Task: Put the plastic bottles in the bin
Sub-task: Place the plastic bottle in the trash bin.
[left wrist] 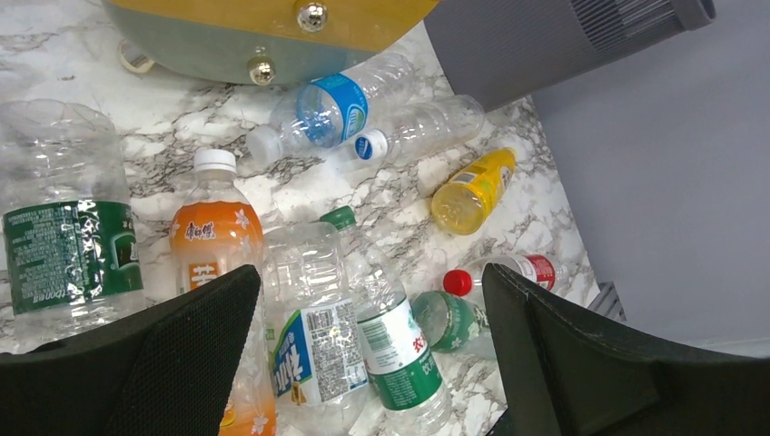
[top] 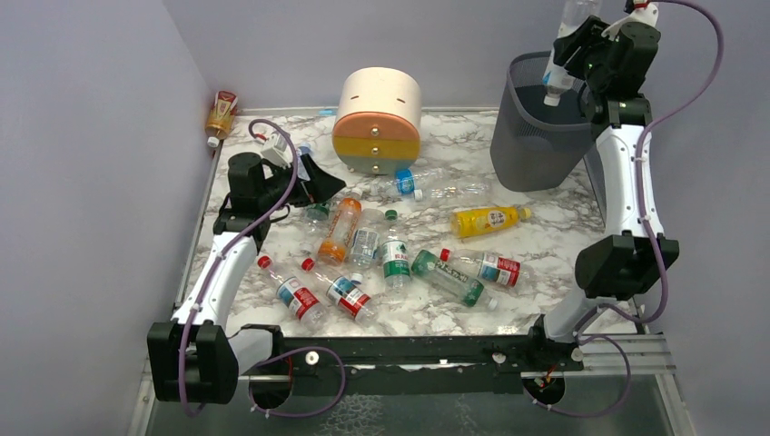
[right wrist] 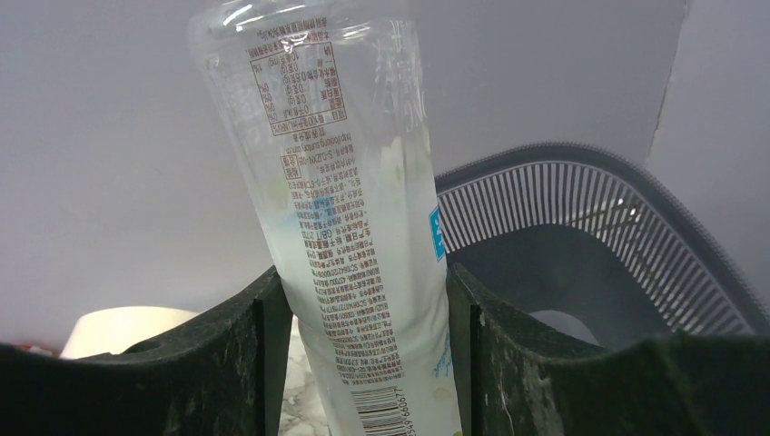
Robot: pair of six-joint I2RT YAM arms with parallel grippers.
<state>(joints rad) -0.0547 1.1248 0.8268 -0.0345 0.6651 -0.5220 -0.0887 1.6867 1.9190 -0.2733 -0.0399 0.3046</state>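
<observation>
Right wrist view: right gripper (right wrist: pixel 363 282) clamps a clear bottle (right wrist: pixel 345 182) over the bin (right wrist: pixel 590 191); advise releasing squarely above its opening; left gripper (left wrist: pixel 372 277) gapes.

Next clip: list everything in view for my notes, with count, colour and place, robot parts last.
bin: one, dark grey mesh, far right of table
drawer unit: one, cream, orange and yellow, far centre
table: one, white marble pattern
held bottle: one, clear, cap down above the bin
red-capped bottles: three, clear with red labels, along the near side
yellow bottle: one, centre right
orange bottle: one, centre
green bottle: one, near centre
other clear bottles: about five, green or blue markings, centre and in front of the drawer unit
corner bottle: one, orange-brown, far left against the wall
left gripper: black, open, above the centre-left bottles
right gripper: black, closed on the held bottle
</observation>
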